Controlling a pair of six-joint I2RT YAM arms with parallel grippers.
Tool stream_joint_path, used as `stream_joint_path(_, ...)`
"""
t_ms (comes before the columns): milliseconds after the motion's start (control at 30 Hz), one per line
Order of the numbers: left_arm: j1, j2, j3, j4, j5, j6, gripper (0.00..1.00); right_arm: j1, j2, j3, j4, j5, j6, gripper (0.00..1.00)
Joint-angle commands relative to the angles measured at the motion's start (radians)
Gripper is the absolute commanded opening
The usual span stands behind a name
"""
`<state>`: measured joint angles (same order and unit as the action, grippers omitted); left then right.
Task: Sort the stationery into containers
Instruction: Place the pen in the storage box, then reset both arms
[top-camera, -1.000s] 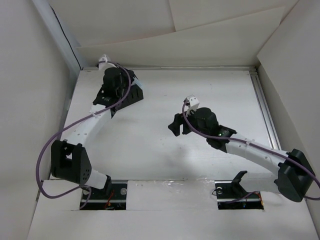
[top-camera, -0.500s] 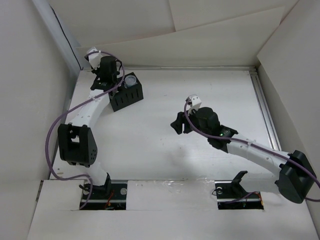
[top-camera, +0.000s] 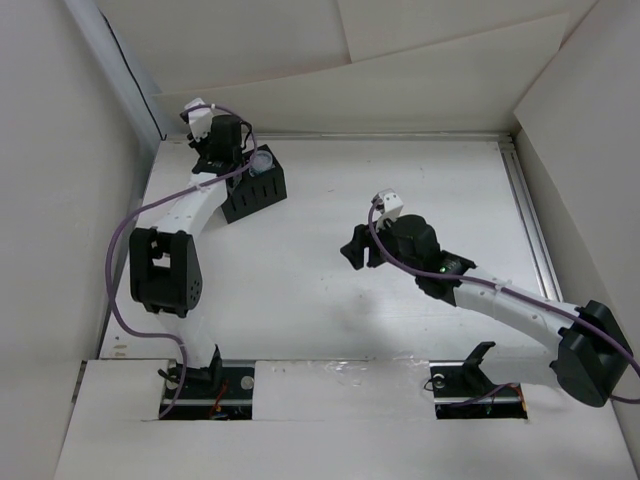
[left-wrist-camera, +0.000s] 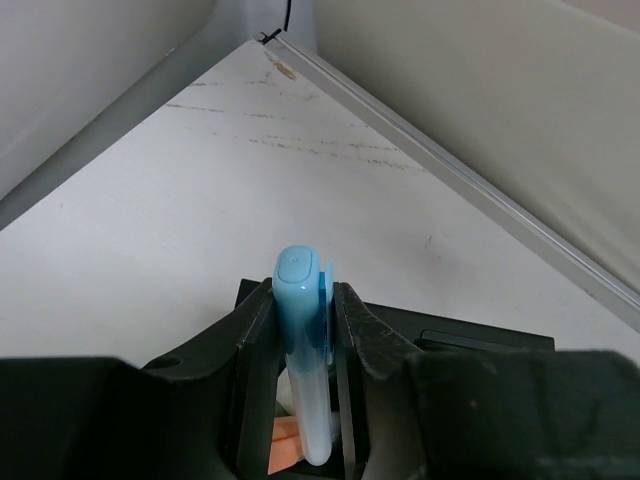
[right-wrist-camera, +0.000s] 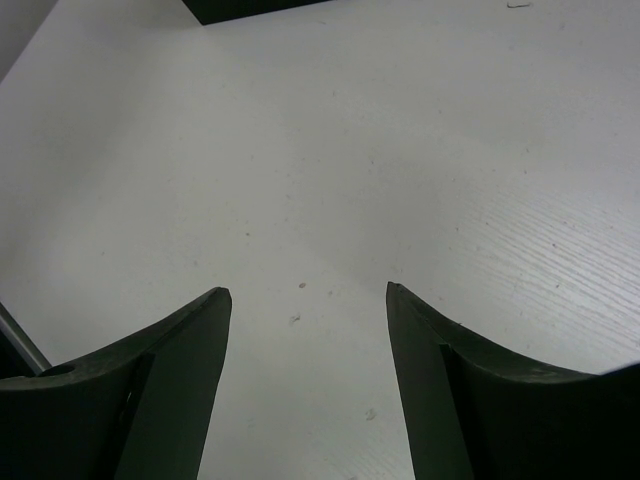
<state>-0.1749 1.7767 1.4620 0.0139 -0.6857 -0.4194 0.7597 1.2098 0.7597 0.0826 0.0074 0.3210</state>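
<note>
Marker, light blue, is sitting in the left gripper. The jaws are closed on its cap, with the cap end sticking up past the fingertips and the body running down between them. Left arm is reaching into the far-left corner of the table, and the gripper is hanging right at the organizer. Can't tell which compartment the marker is lining up with.

Handling, my read:
- It's looking like a light, rigid plastic tube, smooth and probably slick.
- Jaws are gripping the cap end.
- Grabbing only the cap is risking it pivoting or popping off.
- Not fragile, so a short drop should be fine.

Containers:
- Black organizer is sitting near the far-left corner.
- Cylinder, white with a bluish top, is standing in its far compartment.
- Left wrist view is showing what looks like an orange stick below the marker's lower end. It's probably lying in a compartment, but I can't confirm which.
- Other compartments are reading too dark and small from the top view.

Right gripper is hanging over the table mid-workspace with fingers spread. It's holding nothing and sitting well apart from the organizer.
</note>
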Motion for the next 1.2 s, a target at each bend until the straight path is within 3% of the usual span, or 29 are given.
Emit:
stream_joint_path(0,0.003,0.0,0.037,0.044,-0.035,0.021,0.0,-0.005,-0.021,-0.003,0.054,0.005,0.004,0.7)
stream_joint_path(67,0.003,0.0,0.015,0.064,-0.035,0.021,0.0,-0.005,-0.021,-0.003,0.063,0.005,0.004,0.7)
stream_joint_path(267,-0.017,-0.042,-0.049,0.116,-0.017,0.01,0.2,-0.005,-0.021,-0.003,0.063,0.005,0.004,0.7)
stream_joint_path(500,-0.035,-0.069,-0.038,0.126,-0.017,0.01,0.31,-0.005,-0.03,-0.003,0.063,0.005,0.004,0.71)
stream_joint_path(867,-0.035,-0.319,-0.123,0.187,0.159,-0.071,0.55,-0.014,-0.039,-0.003,0.063,0.005,0.013,0.71)
stream_joint_path(900,-0.035,-0.341,-0.123,0.196,0.181,-0.085,0.56,-0.014,-0.039,-0.013,0.063,0.005,0.013,0.68)
stream_joint_path(1000,-0.035,-0.437,-0.196,0.219,0.25,-0.156,0.6,-0.014,-0.039,-0.013,0.063,0.005,0.013,0.46)
stream_joint_path(1033,-0.035,-0.468,-0.26,0.254,0.273,-0.171,0.72,-0.014,-0.049,-0.013,0.063,0.005,0.013,0.33)
stream_joint_path(1067,-0.035,-0.497,-0.299,0.273,0.296,-0.18,1.0,-0.014,-0.049,-0.013,0.063,0.015,0.013,0.16)
stream_joint_path(1167,-0.035,-0.621,-0.447,0.297,0.363,-0.237,1.0,-0.014,-0.079,-0.022,0.063,0.043,0.013,0.0)
